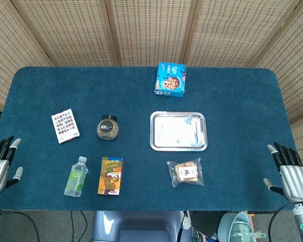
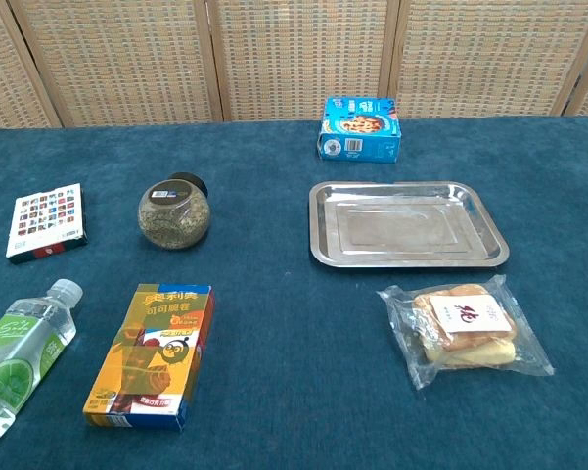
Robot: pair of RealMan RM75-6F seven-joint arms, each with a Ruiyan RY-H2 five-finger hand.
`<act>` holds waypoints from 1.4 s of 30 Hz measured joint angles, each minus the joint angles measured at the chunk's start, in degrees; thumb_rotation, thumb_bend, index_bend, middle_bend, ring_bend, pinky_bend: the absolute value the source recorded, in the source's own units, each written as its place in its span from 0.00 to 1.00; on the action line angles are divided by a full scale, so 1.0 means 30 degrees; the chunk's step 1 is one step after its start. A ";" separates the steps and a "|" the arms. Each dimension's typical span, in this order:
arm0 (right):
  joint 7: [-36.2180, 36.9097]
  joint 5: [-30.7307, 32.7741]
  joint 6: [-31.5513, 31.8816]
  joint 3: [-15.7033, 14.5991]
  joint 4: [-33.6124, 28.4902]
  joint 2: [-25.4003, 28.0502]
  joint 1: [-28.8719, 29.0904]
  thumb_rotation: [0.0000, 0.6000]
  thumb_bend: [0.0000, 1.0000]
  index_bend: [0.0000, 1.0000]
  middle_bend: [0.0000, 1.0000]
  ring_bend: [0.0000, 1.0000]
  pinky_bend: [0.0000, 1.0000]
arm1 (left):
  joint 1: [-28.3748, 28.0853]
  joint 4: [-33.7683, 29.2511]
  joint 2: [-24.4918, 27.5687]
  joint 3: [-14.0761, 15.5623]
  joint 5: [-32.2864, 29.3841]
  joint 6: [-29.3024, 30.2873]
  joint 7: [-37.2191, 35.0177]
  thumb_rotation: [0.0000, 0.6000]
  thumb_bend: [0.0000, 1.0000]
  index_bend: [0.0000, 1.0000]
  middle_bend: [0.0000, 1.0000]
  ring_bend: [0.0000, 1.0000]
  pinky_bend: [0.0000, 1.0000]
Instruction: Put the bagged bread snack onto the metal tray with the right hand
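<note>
The bagged bread snack (image 1: 186,172) (image 2: 463,327) lies flat in its clear wrapper on the blue table, just in front of the metal tray (image 1: 178,131) (image 2: 408,223), which holds nothing. My right hand (image 1: 291,172) hovers at the table's right edge, well to the right of the snack, fingers spread and holding nothing. At the left edge my left hand (image 1: 1,163) is likewise spread with nothing in it. Neither hand shows in the chest view.
A blue cookie box (image 1: 171,79) stands behind the tray. To the left are a round jar (image 1: 108,127), a small patterned pack (image 1: 65,126), a green-labelled bottle (image 1: 76,176) and an orange snack box (image 1: 110,175). Woven screens close off the back.
</note>
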 measured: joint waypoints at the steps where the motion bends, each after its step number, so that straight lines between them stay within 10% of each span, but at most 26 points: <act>1: -0.0050 0.0015 -0.0050 -0.0007 0.0008 -0.0018 0.0021 1.00 0.27 0.00 0.00 0.00 0.00 | -0.0004 0.0010 -0.0001 -0.0001 -0.0014 -0.0023 -0.0010 1.00 0.42 0.00 0.00 0.00 0.00; 24: 0.0217 -0.0082 0.0069 -0.0210 0.0253 -0.0263 -0.0133 1.00 0.27 0.00 0.00 0.00 0.00 | -0.0061 -0.0362 0.0219 -0.0028 0.0233 0.0066 -0.0041 1.00 0.42 0.00 0.00 0.00 0.00; 42: -0.2721 0.0219 -0.4953 -0.0372 -0.2100 0.0206 0.2894 1.00 0.27 0.00 0.00 0.00 0.00 | 0.0016 -0.0271 0.0964 -0.0316 -0.0432 -0.0323 -0.2229 1.00 0.42 0.00 0.00 0.00 0.00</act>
